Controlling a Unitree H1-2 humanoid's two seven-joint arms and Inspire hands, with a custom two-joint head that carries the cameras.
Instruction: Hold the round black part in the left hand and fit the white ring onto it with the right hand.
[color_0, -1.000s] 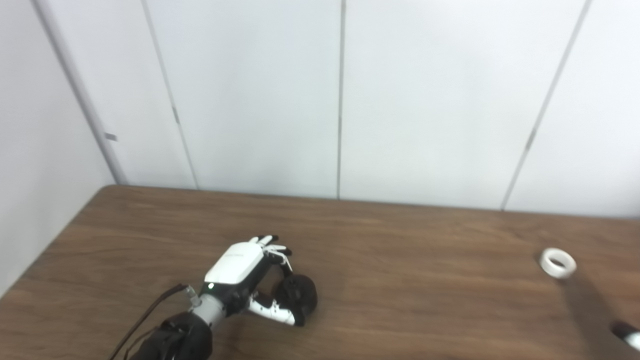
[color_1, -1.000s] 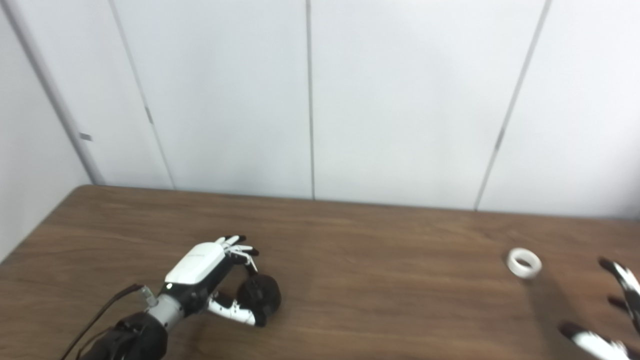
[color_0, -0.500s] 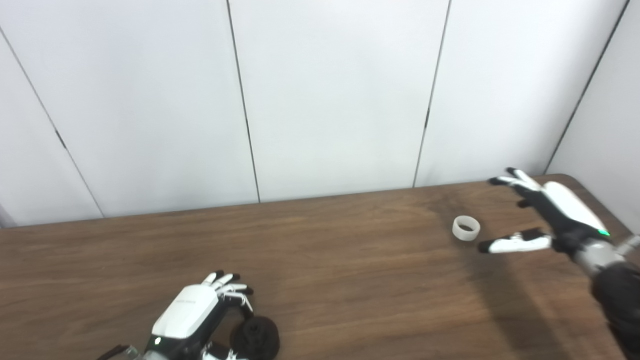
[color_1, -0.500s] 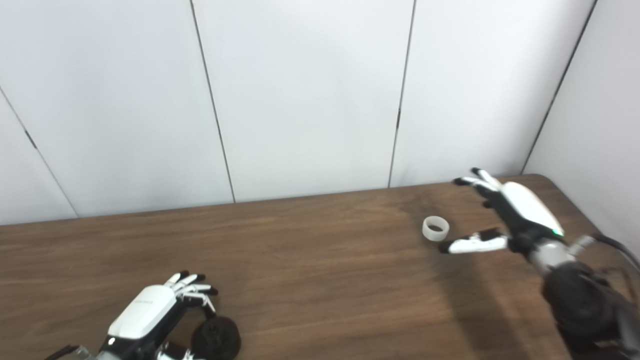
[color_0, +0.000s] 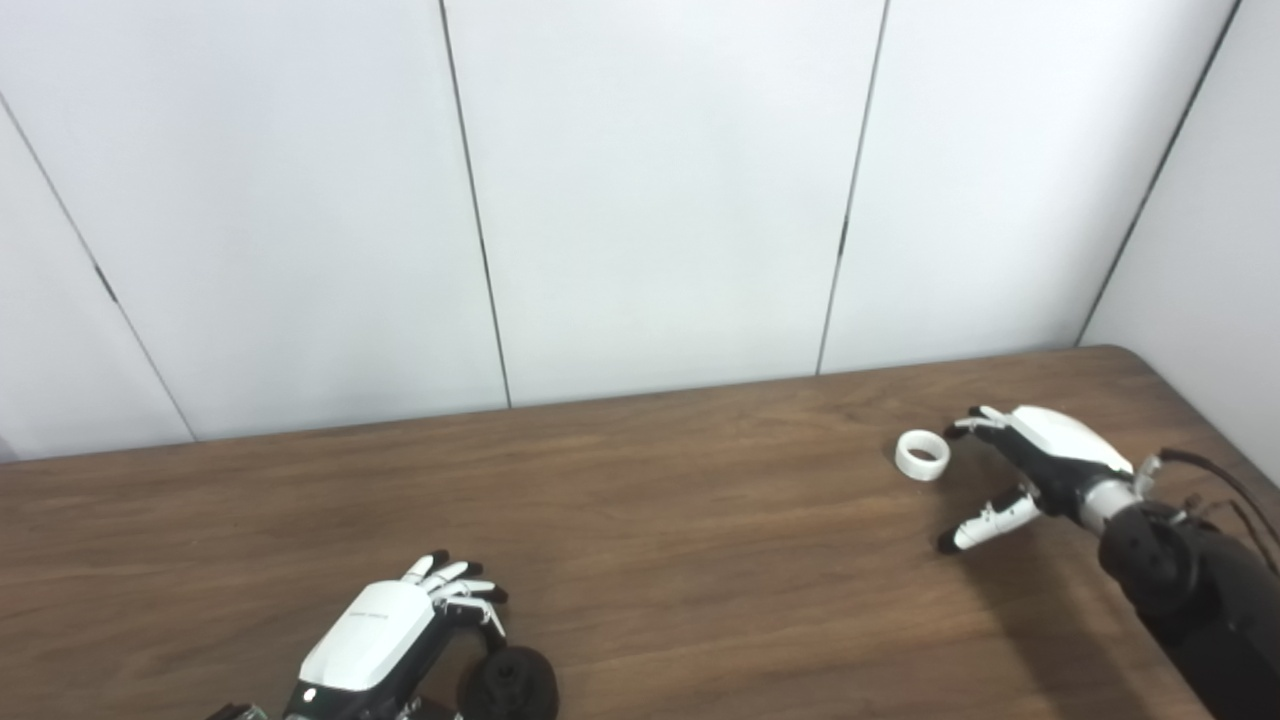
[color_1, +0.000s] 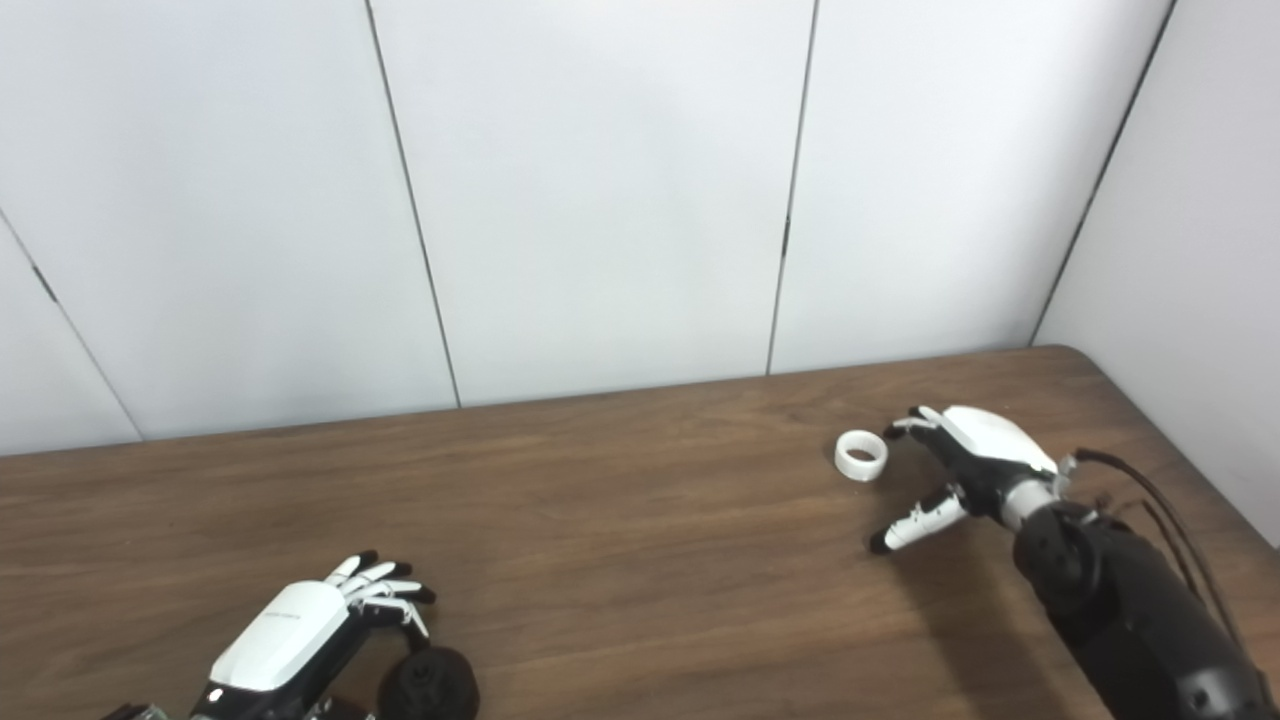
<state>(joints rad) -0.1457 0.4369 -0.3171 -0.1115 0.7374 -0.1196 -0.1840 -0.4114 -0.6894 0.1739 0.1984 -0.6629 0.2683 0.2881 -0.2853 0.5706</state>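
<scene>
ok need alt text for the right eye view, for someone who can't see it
A robot's right hand, open, reaches toward a white ring lying on a brown wooden table, fingers close beside it. At bottom left, the left hand holds a round black part between its thumb and fingers. White wall panels stand behind.

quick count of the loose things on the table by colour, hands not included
black: 1, the round black part at the near left, held in the left hand
white: 1, the white ring at the far right, just off the fingertips of the right hand
total: 2
</scene>
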